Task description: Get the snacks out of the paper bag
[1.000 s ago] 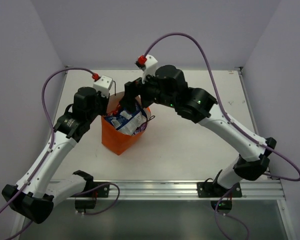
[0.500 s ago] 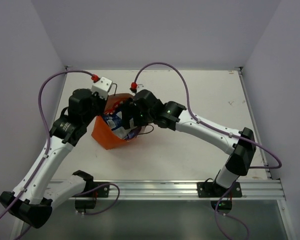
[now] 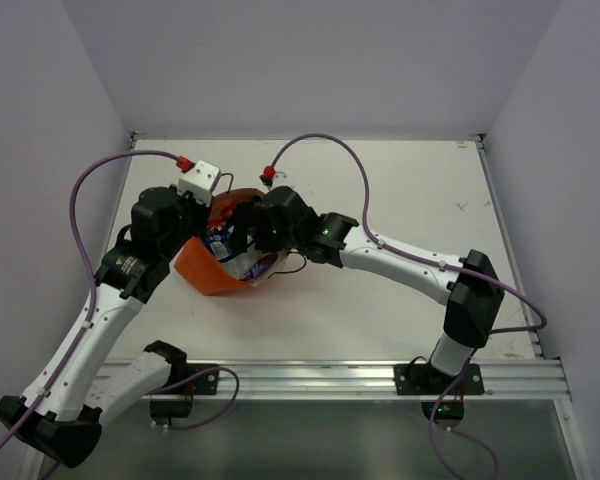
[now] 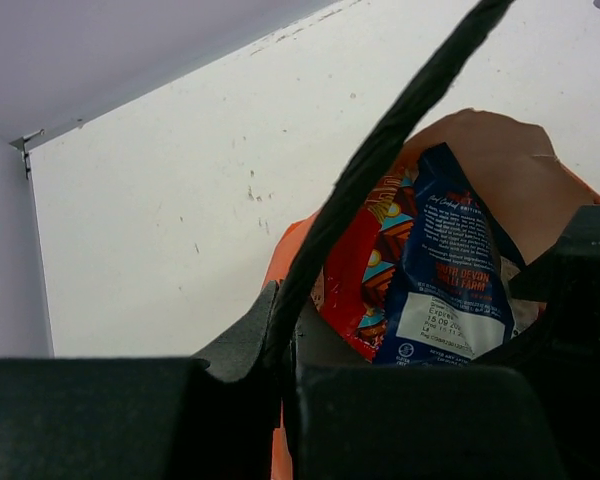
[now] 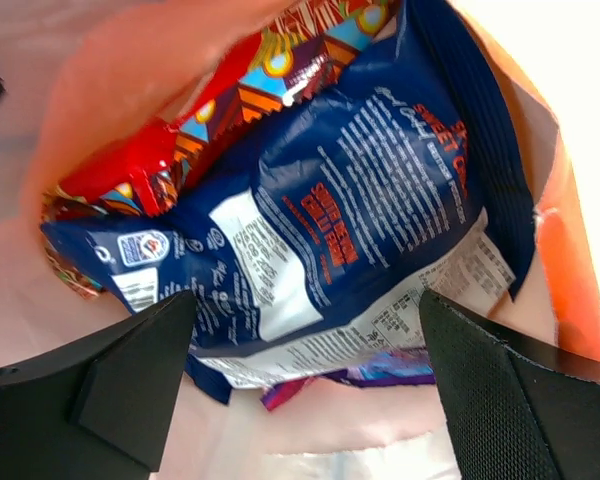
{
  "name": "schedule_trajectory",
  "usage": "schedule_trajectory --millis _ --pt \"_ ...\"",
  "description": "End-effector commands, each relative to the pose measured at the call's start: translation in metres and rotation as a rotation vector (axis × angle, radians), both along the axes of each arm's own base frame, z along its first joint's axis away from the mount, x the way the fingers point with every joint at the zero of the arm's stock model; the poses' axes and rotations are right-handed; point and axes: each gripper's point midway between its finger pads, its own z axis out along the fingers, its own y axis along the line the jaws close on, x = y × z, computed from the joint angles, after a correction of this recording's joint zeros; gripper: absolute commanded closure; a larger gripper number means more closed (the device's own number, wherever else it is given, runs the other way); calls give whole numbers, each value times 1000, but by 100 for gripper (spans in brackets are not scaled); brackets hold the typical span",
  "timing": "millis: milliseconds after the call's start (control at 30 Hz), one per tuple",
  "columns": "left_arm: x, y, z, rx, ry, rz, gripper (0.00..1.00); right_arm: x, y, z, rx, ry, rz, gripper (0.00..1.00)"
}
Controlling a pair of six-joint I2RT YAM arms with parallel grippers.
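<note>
The orange paper bag (image 3: 202, 270) lies tipped on the table, its mouth facing right. My left gripper (image 3: 216, 208) is shut on the bag's dark loop handle (image 4: 380, 160) at the rim (image 4: 290, 240). My right gripper (image 3: 244, 236) is open with its fingers (image 5: 130, 390) inside the bag's mouth, either side of the snacks and touching none. A blue-white packet (image 5: 330, 230) lies on top, a red-orange packet (image 5: 230, 90) behind it, and a purple packet (image 5: 380, 372) peeks out beneath. The blue packet (image 4: 450, 270) and the red one (image 4: 365, 270) also show in the left wrist view.
The white table (image 3: 400, 190) has walls on the left, back and right. A metal rail (image 3: 330, 375) runs along the near edge. The bag's second handle loop (image 3: 295, 262) lies on the table beside the mouth.
The bag has tipped and shifted left as my left gripper pulled its handle. My right gripper has dropped down and moved left into the bag's mouth.
</note>
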Motion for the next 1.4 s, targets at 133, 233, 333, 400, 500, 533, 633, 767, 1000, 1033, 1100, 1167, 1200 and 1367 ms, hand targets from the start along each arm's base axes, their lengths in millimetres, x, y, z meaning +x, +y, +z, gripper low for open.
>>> schedule_trajectory --millis 133,233,333,400,500,533,633,767,1000,1033,1100,1167,1200,1367 --pt "5 -18 69 -164 -224 -60 100 18 12 -10 56 -20 -80 27" --pt "3 -18 71 -170 -228 -64 100 19 11 -16 42 -22 -80 50" --pt "3 -17 70 -170 -220 -55 100 20 7 -19 25 -32 -89 74" --pt "2 -16 69 -171 -217 -52 100 20 4 -13 23 -55 -83 92" --pt "4 -12 64 -162 -206 -25 100 17 0 16 53 -110 -50 100" --pt "4 -10 62 -159 -203 -16 100 17 0 30 72 -135 -35 100" --pt "8 -4 60 -151 -195 27 100 8 -5 81 127 -204 16 100" --pt "12 7 63 -154 -201 100 100 -6 -23 143 178 -299 63 100" --pt "17 11 64 -146 -201 135 100 -10 -89 214 149 -513 -21 100" --pt "17 11 63 -143 -199 136 100 -4 -103 218 130 -533 -73 100" --pt "18 10 61 -141 -193 132 100 16 -136 219 80 -549 -171 100" --pt "17 7 61 -143 -191 115 100 52 -177 201 29 -515 -285 100" --pt "17 7 60 -142 -192 108 100 63 -189 191 31 -485 -317 100" --pt "15 1 57 -118 -199 58 100 143 -244 107 -81 -345 -412 100"
